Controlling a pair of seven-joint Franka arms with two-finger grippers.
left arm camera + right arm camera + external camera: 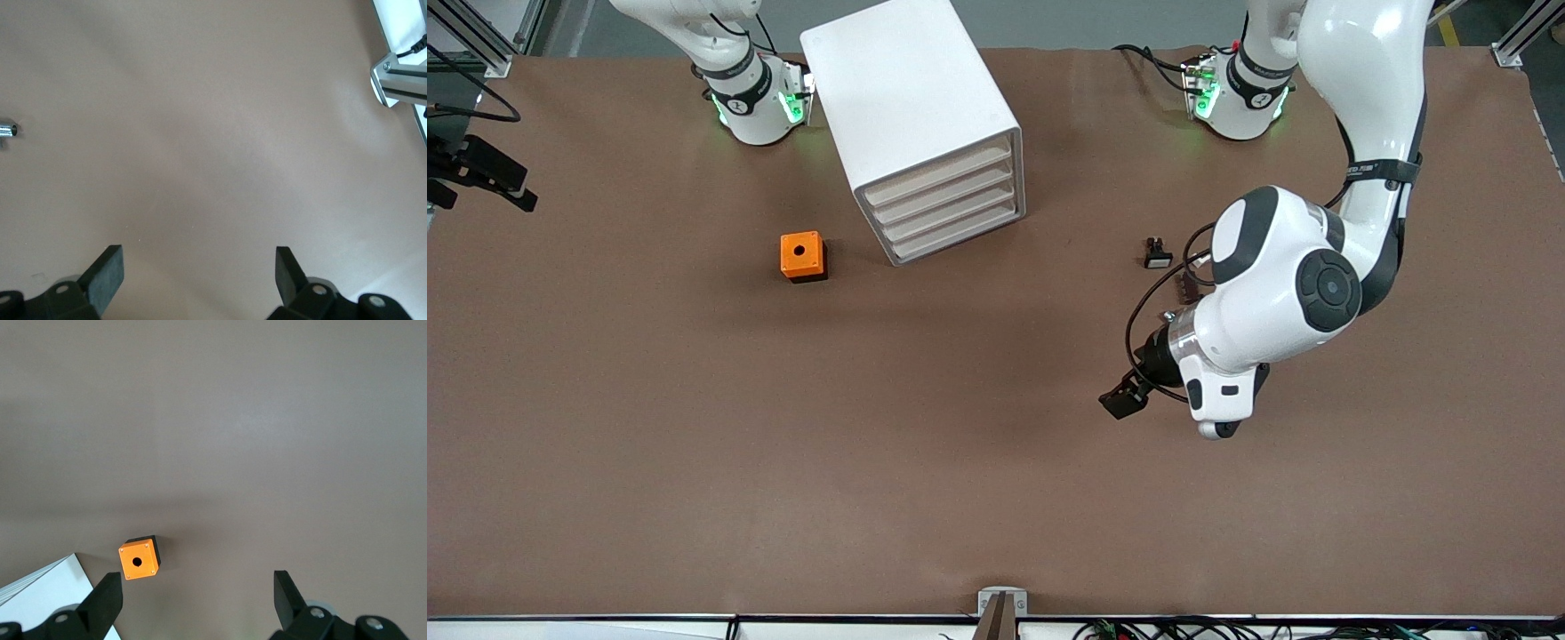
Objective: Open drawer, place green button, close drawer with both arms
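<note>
The white cabinet (911, 98) stands between the two arm bases, and all four of its drawers are pushed in. The drawer (959, 240) is the lowest one. The button with its green cap is out of view. My left gripper (1125, 397) hangs open over bare brown table toward the left arm's end. In the left wrist view the left gripper (200, 252) has nothing between its fingers. My right gripper (197, 580) is open and empty, high over the table, looking down on the orange cube (139, 559) and a cabinet corner (47, 597).
The orange cube with a hole (803, 256) sits beside the cabinet, toward the right arm's end. A small black part with a white face (1157, 253) lies by the left arm's elbow. Beside it is a small dark object (1185, 286) that I cannot identify. An aluminium frame (400, 80) edges the table.
</note>
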